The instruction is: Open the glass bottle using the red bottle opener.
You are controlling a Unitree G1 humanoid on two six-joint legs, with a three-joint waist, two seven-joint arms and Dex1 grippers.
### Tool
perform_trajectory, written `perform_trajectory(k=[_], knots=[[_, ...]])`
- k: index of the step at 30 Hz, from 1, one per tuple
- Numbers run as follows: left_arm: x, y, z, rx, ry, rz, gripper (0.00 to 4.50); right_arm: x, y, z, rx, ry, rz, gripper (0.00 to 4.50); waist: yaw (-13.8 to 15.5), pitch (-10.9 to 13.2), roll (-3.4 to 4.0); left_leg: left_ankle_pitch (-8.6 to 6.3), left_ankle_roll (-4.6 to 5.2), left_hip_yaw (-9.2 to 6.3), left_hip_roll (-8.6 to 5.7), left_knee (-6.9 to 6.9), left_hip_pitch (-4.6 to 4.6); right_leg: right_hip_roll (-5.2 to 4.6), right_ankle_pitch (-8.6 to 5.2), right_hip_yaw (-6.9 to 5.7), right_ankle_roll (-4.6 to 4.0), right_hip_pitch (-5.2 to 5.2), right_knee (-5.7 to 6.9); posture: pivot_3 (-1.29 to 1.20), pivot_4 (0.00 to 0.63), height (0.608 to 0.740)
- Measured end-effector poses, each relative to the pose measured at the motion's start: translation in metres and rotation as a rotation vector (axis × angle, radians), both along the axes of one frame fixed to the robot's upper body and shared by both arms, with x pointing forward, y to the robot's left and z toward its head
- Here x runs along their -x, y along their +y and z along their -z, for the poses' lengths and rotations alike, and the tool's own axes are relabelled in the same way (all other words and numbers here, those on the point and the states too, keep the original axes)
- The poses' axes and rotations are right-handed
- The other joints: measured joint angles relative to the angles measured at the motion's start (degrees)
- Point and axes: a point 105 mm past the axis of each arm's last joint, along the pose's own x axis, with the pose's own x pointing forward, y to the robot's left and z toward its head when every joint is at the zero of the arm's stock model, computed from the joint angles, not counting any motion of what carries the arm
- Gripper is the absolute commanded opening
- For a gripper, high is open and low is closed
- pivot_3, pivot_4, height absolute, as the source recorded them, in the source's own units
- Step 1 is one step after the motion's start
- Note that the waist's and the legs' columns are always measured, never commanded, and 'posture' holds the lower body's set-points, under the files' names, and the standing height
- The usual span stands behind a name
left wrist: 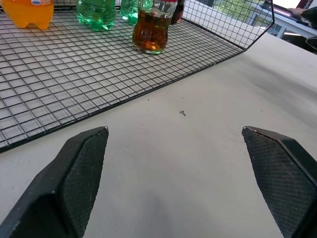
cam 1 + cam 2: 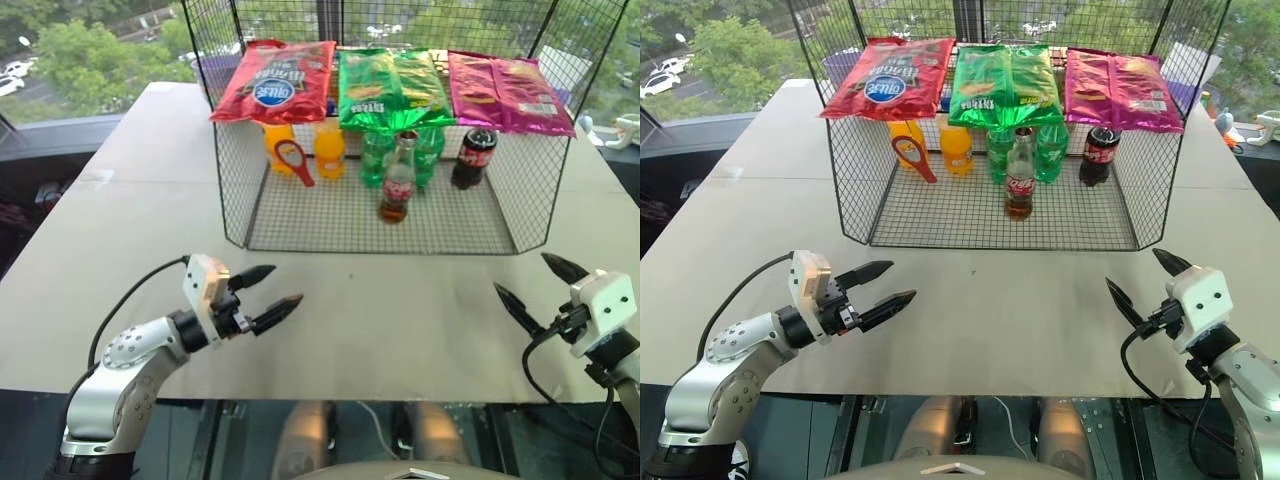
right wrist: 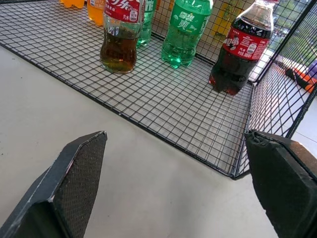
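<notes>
The glass bottle [image 2: 397, 186] stands upright on the floor of the wire rack [image 2: 300, 225], near its front middle, with dark cola and a red label; it also shows in the wrist views [image 1: 151, 30] [image 3: 120, 37]. The red bottle opener [image 2: 292, 160] hangs in front of an orange bottle at the rack's back left. My left gripper [image 2: 268, 292] hovers open over the table in front of the rack, at the left. My right gripper [image 2: 530, 285] is open too, at the front right. Both hold nothing.
Behind the glass bottle stand two green plastic bottles [image 2: 378, 158], two orange bottles [image 2: 329, 150] and a red-capped cola bottle [image 2: 473, 158]. Snack bags [image 2: 275, 80] lie on the rack's top. The rack is open toward me, with mesh side walls. Bare tabletop [image 2: 400, 320] lies between the grippers.
</notes>
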Motion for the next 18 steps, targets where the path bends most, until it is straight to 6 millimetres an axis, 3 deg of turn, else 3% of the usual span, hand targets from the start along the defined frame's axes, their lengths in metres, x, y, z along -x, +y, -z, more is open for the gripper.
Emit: perform_trajectory(k=[4,11,18], knots=[[-0.008,-0.003,-0.005,0.029,-0.023,-0.038,4.47,-0.005,0.002,-0.004,-0.018,-0.021,0.007,4.5,0.04,0.01,0.0,0.01,0.01,0.0,0.0,0.01,-0.01,0.0,0.01,0.0,0.0,0.01,0.0,0.0,0.15,0.74],[-0.04,-0.012,-0.038,0.092,-0.137,-0.115,4.47,-0.008,0.037,-0.027,-0.087,-0.118,-0.084,4.5,0.02,0.01,-0.03,0.15,0.25,-0.04,-0.04,0.05,-0.01,0.08,0.01,0.01,0.0,0.08,0.04,0.0,0.15,0.74],[-0.06,-0.013,-0.043,0.13,-0.128,-0.139,4.47,-0.004,0.057,-0.045,-0.12,-0.169,-0.136,4.5,0.02,0.04,-0.08,0.16,0.25,-0.03,-0.1,0.08,0.02,0.14,0.02,0.03,0.0,0.09,0.07,0.0,0.15,0.74]])
